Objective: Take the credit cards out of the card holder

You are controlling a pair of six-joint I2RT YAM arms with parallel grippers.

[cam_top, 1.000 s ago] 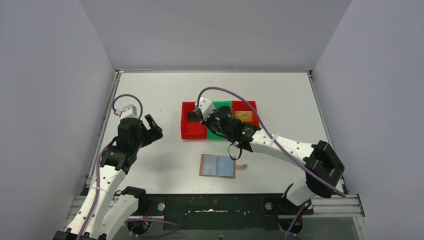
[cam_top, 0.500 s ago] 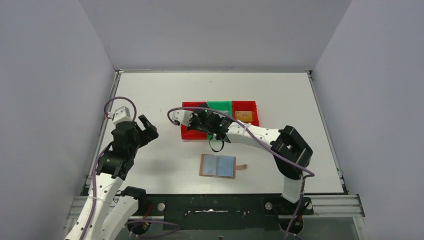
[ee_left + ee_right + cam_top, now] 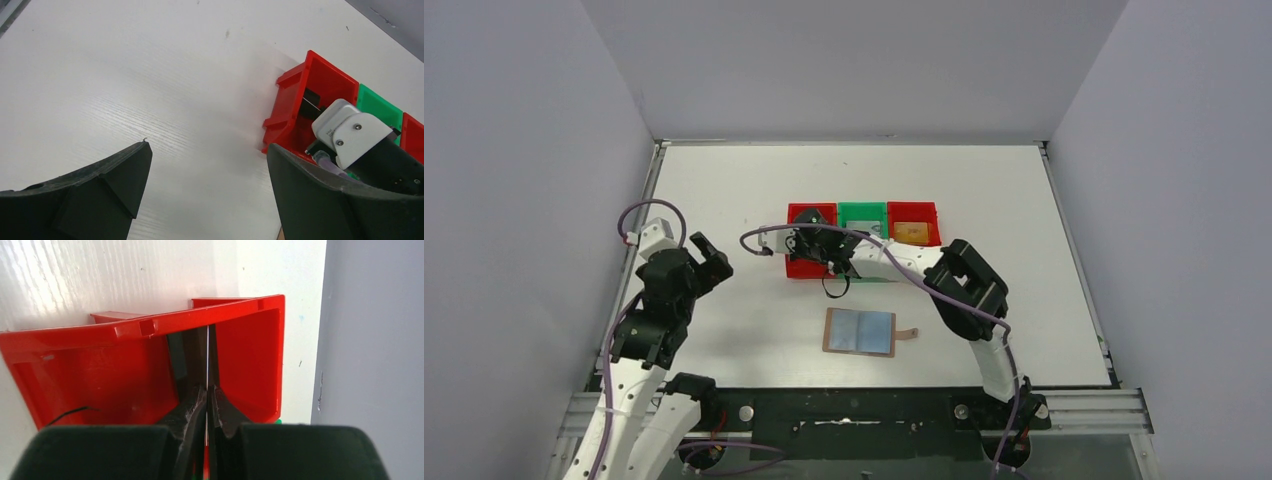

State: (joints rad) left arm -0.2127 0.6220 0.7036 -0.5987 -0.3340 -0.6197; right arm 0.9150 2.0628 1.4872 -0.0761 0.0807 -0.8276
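The card holder (image 3: pixel 859 331) lies open on the table, tan outside and pale blue inside, its strap tab pointing right. My right gripper (image 3: pixel 812 242) (image 3: pixel 206 389) reaches into the left red bin (image 3: pixel 797 266) (image 3: pixel 100 375), shut on a thin dark credit card (image 3: pixel 207 357) seen edge-on. A black card (image 3: pixel 311 102) leans inside that bin. An orange card (image 3: pixel 912 232) lies in the right red bin. My left gripper (image 3: pixel 709 256) (image 3: pixel 207 145) hangs open over bare table to the left, nothing between its fingers.
A green bin (image 3: pixel 862 213) sits between the two red ones in a row at mid-table. The right arm stretches across the table just behind the card holder. Grey walls close in the table on three sides.
My right gripper has swung left from over the green bin into the left red bin, still shut. The left arm has drawn back a little toward the left wall.
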